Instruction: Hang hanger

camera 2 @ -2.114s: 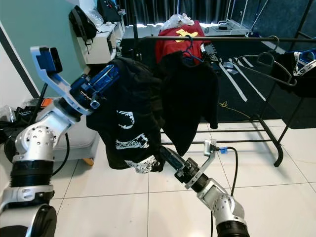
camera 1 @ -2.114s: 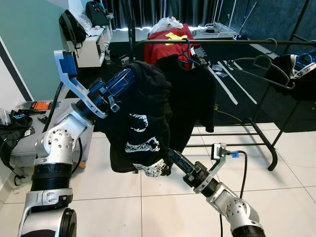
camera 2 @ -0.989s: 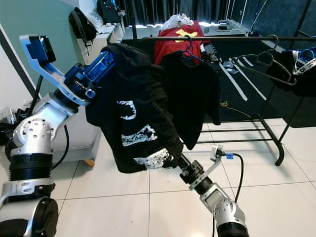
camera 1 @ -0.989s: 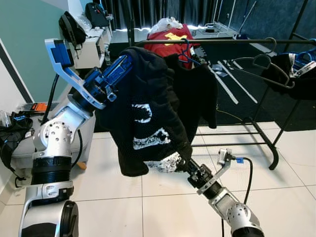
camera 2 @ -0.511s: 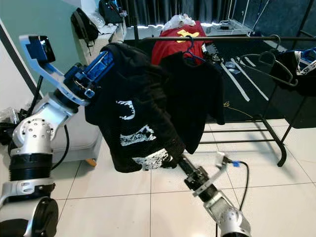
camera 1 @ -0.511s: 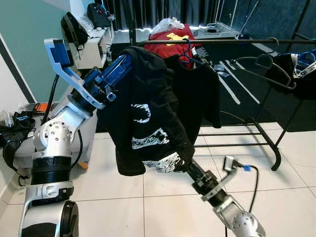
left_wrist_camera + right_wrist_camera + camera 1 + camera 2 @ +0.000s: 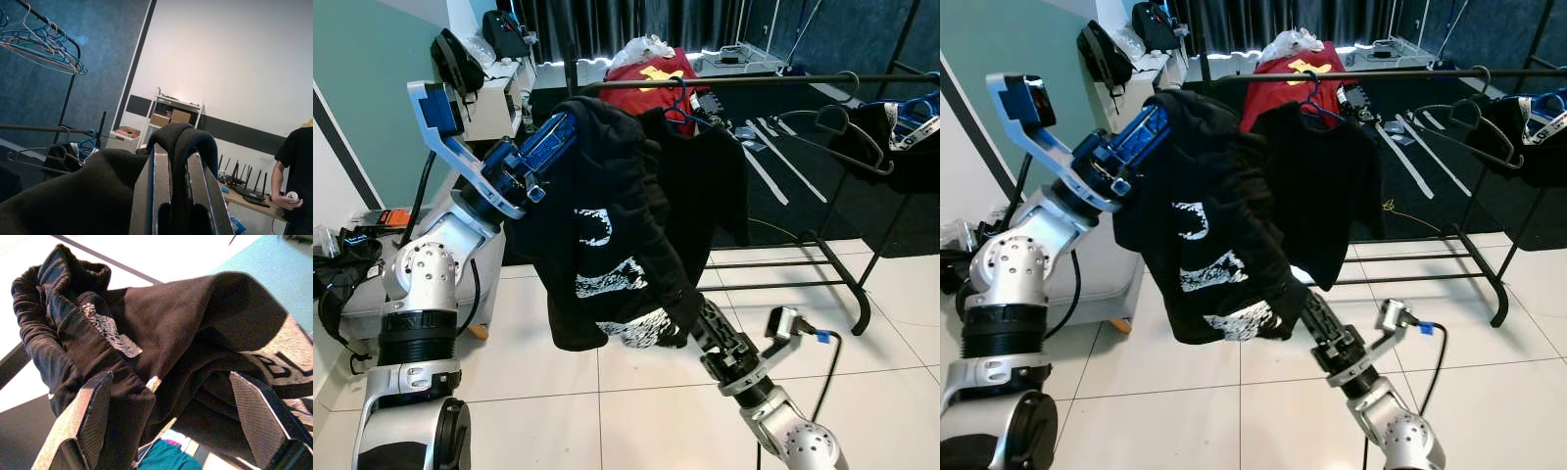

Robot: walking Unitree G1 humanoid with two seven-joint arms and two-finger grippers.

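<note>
A black shirt with white print (image 7: pixel 607 245) hangs bunched from my left gripper (image 7: pixel 573 117), raised just in front of the black clothes rail (image 7: pixel 783 82). In the left wrist view the fingers (image 7: pixel 146 196) are shut on a fold of this fabric (image 7: pixel 181 139). No hanger can be made out inside the shirt. My right gripper (image 7: pixel 690 315) reaches up under the shirt's hem, its tips covered by cloth. In the right wrist view its fingers (image 7: pixel 90 416) stand wide apart, open, with the fabric (image 7: pixel 161 333) between and beyond them.
On the rail hang another black shirt (image 7: pixel 710 181) on a blue hanger (image 7: pixel 683 98), a red shirt (image 7: pixel 651 78) behind it, and empty hangers (image 7: pixel 832 127) to the right. A white cabinet (image 7: pixel 494 98) stands at the left. A person (image 7: pixel 296 176) stands by a desk.
My left arm has stayed nearly still, holding the shirt. My right gripper has moved to the right and upward under the hem, spreading the cloth.
</note>
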